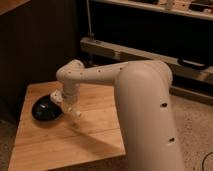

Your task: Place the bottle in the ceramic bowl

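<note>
The ceramic bowl (44, 110) is a shallow glossy black bowl on the left part of the wooden table (90, 135). My white arm reaches across the table from the right. My gripper (66, 101) hangs at the bowl's right rim. It is shut on the bottle (74, 112), a small clear-whitish bottle that sticks out below and to the right of the gripper. The bottle is well above the table top, beside the bowl's right edge and outside it.
A dark cabinet wall (40, 45) stands behind the table. A metal rail and shelf (150, 55) run along the back right. Speckled floor (195, 130) lies to the right of the table's edge.
</note>
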Controlling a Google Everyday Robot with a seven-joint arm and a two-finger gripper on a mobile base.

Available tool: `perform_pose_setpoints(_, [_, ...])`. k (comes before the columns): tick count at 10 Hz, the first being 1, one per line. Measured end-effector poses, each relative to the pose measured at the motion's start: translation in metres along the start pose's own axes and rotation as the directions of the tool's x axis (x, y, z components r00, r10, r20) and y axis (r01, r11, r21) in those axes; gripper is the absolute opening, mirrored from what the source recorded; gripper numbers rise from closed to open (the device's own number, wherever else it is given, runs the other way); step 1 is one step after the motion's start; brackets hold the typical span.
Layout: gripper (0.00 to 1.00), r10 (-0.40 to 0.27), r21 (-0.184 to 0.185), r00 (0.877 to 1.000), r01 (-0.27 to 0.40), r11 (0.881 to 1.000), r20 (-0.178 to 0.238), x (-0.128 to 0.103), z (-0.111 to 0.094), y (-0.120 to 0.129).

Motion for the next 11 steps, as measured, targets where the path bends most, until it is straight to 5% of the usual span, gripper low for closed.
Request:
perform_pose_setpoints(4, [0.10,-0.178,-0.097,0.984,0.175,0.980,-0.019,-0.057,0.028,0.059])
perform_pose_setpoints(6, [0.29,-0.190,-0.121,0.981,0.185,0.975,-0.030,-0.071,0.040,0.057])
perform_pose_setpoints(11, [0.78,-0.126,-0.104,0.991,0.122,0.987,-0.034,-0.065,0.040,0.031])
